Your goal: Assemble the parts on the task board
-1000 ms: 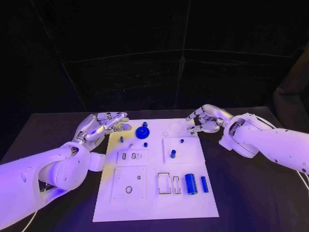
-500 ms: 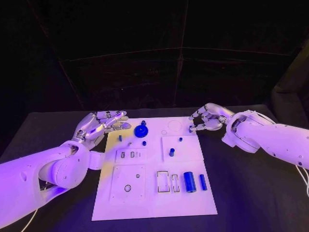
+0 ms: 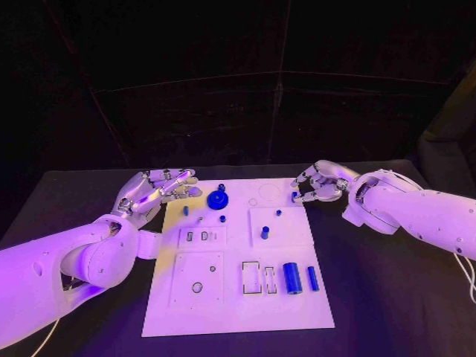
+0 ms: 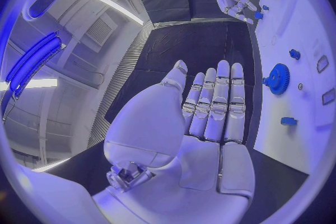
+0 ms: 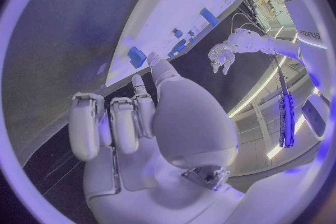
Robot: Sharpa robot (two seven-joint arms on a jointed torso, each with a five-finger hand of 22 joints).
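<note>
From the head camera, the flat white task board (image 3: 238, 260) is seen lying in the middle of the black table (image 3: 399, 297). A round blue gear (image 3: 218, 199) is seen near the board's far edge, and a fat blue cylinder (image 3: 291, 278) and a thin blue bar (image 3: 312, 279) are laid side by side nearer the robot. The left hand (image 3: 158, 187) is held at the board's far left corner with fingers apart and nothing in it. The right hand (image 3: 318, 183) is curled at the far right corner, and a small blue peg (image 3: 295, 196) stands on the board at its fingertips.

Behind the left wrist, the fingers (image 4: 218, 102) are seen stretched out straight, beside the gear (image 4: 279, 79).

Behind the right wrist, the peg (image 5: 136, 57) is seen at the thumb's tip, near the board's edge.
</note>
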